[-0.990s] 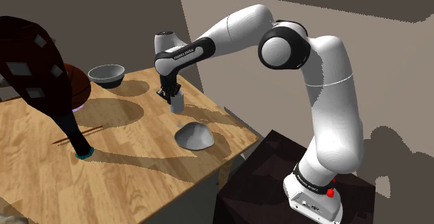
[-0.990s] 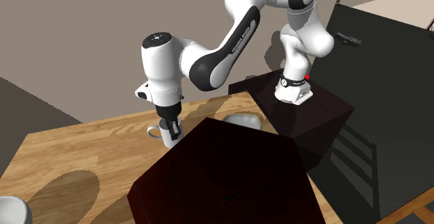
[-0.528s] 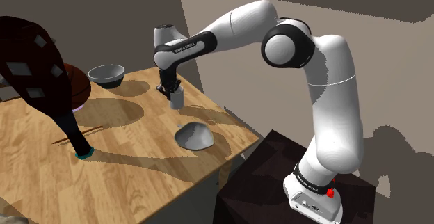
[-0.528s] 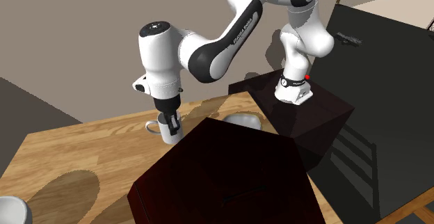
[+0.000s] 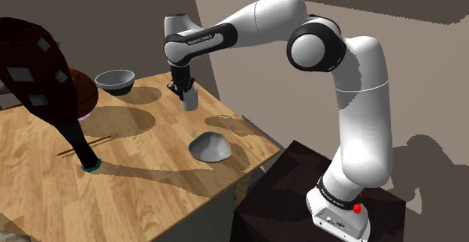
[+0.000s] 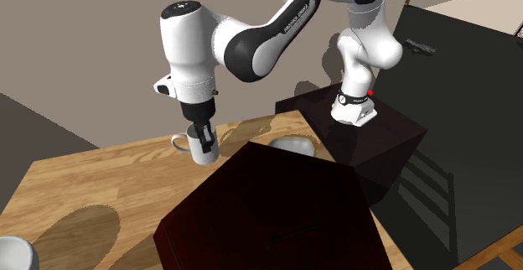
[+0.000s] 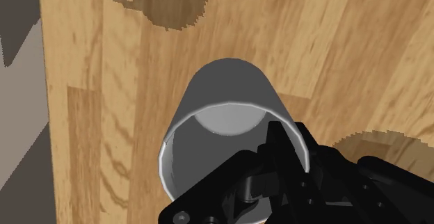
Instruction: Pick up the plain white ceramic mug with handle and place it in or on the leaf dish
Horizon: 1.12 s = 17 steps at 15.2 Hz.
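A: What is the pincer (image 6: 204,145) doing?

B: It is pointing straight down and pinching the white mug (image 6: 201,153) by its wall. One black finger is reaching inside the rim and the other is pressing on the outside.

A: Is the mug sitting on the counter (image 5: 150,176)?

B: No, it is hanging upright a little above the wooden top, near the counter's edge beside the wall. In the wrist view a rounded shadow (image 7: 163,0) is falling on the planks, apart from the mug.

A: Which way is the handle (image 6: 178,142) pointing?

B: It is pointing toward the second exterior view's left, away from the stand (image 6: 381,134).

A: Where is the leaf dish (image 5: 210,148) lying?

B: The grey dish is resting on the counter near the edge closest to the stand. It is lying between the mug and the stand, clearly apart from the mug. In the second exterior view a big dark box (image 6: 277,218) is hiding part of it.

A: Is anything else standing on the counter?

B: A grey bowl (image 5: 115,80) is sitting near the far corner, toward the shoulder view's left of the mug. Further left, a large dark object with pale squares (image 5: 34,68) is standing tilted on a narrow, teal-tipped end.
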### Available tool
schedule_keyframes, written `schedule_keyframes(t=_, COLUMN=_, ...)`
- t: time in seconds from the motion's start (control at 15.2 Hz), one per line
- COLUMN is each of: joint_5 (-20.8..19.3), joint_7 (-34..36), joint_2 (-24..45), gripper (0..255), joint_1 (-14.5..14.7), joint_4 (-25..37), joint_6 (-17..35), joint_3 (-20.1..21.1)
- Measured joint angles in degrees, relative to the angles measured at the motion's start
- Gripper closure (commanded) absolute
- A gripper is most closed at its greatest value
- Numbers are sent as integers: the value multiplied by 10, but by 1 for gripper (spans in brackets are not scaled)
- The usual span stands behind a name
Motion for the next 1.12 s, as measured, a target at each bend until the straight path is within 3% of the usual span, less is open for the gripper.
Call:
schedule_keyframes(t=0.59, joint_5=2, joint_7=-2, joint_2=-14, gripper=255, joint_1=0, joint_4=46, joint_6=-60, joint_3=1)
schedule_keyframes(t=1.12, joint_5=9, joint_7=40, joint_2=-164, gripper=255, joint_1=22, joint_4=-151, joint_6=-14, joint_3=18)
